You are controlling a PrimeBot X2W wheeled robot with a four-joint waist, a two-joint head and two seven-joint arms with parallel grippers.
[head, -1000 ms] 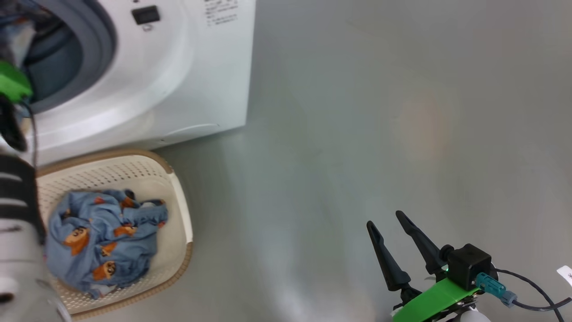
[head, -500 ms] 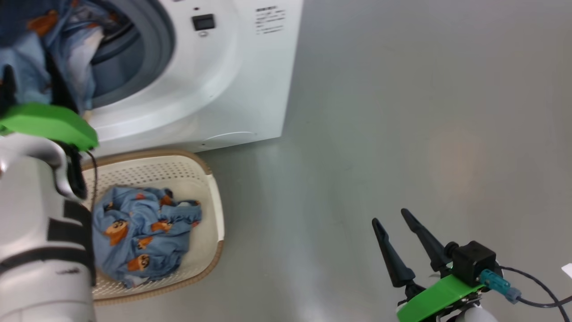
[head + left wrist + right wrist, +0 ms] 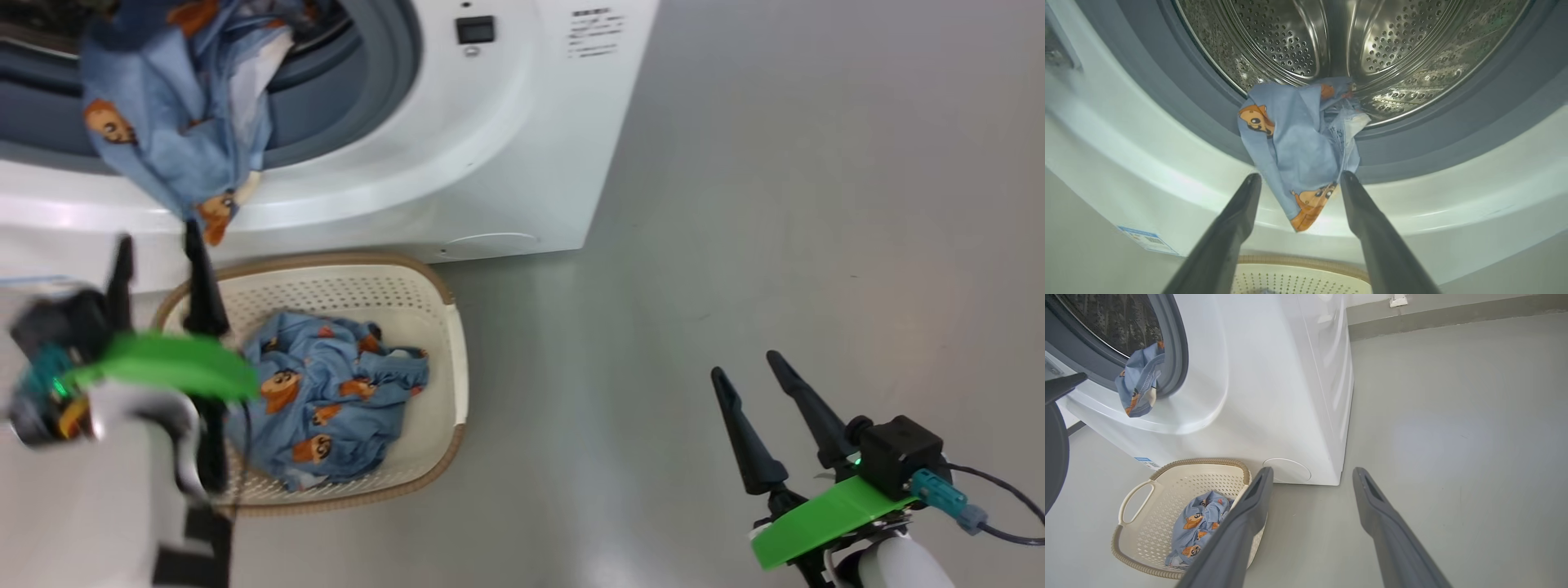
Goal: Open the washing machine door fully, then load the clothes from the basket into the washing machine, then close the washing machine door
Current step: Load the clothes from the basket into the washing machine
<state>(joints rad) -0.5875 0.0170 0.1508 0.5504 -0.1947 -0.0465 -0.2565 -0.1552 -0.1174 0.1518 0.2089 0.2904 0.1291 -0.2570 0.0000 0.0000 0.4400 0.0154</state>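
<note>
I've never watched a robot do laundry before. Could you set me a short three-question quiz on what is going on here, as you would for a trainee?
1. True or false: the blue garment at the washing machine lies wholly inside the drum.
2. The other printed garment lies: A in the drum, B in the basket, C over the basket's handle.
3. Fill in: the fingers of the left hand stand ____, gripping nothing.

Key
1. False: it hangs out over the grey gasket and down the white front.
2. B.
3. Open.
</note>
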